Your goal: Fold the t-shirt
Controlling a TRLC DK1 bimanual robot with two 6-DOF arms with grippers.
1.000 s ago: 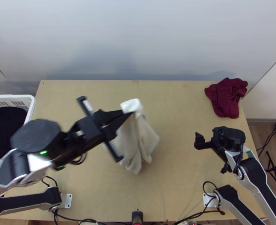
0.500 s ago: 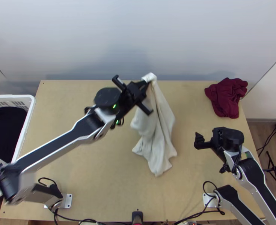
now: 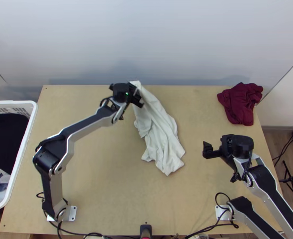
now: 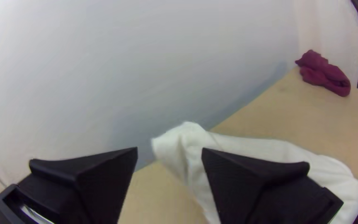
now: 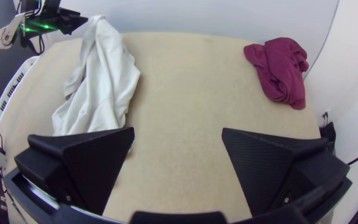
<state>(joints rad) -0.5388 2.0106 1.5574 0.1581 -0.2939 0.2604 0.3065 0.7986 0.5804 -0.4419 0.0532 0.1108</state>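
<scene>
In the top view my left gripper (image 3: pixel 139 95) is at the back of the table, beside the upper end of the white t-shirt (image 3: pixel 158 131). The shirt runs from there toward the middle, bunched in long creases. My left gripper (image 4: pixel 170 151) has its fingers apart in the left wrist view, with the raised end of the shirt (image 4: pixel 187 143) beyond them, partly behind one finger. My right gripper (image 3: pixel 210 151) is over the table's right part. In the right wrist view my right gripper (image 5: pixel 178 132) stands open, away from the shirt (image 5: pixel 104 83).
A dark red cloth (image 3: pixel 242 103) lies bunched at the back right corner of the table (image 3: pixel 102 175). A white basket (image 3: pixel 22 159) with dark and light clothes stands at the left edge. Bare tabletop lies to both sides of the shirt.
The left gripper swung toward the back with the shirt, then moved left and opened. The shirt, earlier held up, has come down at an angle. The right arm has shifted slightly left.
</scene>
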